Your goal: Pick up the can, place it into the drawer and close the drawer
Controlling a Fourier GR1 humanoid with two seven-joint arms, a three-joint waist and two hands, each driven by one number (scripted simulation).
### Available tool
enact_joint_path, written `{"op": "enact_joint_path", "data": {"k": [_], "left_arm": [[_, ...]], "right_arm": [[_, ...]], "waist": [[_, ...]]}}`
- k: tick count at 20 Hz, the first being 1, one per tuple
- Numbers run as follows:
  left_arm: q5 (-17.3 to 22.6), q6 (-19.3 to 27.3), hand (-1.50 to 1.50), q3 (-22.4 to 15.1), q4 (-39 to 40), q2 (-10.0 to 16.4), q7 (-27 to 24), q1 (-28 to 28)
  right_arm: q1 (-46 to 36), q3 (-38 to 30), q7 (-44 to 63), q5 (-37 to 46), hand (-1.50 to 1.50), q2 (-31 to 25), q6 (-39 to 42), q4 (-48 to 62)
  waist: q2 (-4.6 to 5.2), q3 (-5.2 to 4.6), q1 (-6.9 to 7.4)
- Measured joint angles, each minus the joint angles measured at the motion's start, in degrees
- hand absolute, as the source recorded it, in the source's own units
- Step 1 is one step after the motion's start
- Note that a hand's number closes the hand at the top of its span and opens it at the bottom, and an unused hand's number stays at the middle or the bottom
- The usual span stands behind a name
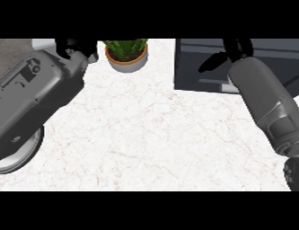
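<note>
Right hand [230, 50] is over the dark drawer [291, 60] at top right, cut off by the view's edge; can't tell if clenched or released. Where the can is can't be told. Left hand [77, 48] is at top left beside the potted plant [126, 55], state also unclear. Plate [20, 157] sits partly under the left forearm.

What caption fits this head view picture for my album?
Right hand over the dark drawer, left hand beside a potted plant, white counter.
</note>
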Motion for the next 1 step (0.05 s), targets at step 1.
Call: {"op": "enact_joint_path", "data": {"k": [1], "left_arm": [[0.0,0.0,-1.50,0.0,-0.2,0.0,0.1,0.2]], "right_arm": [[-0.2,-1.1,-0.8,-1.2,-1.50,-0.1,0.9,0.0]], "waist": [[0.10,0.00,0.02]]}}
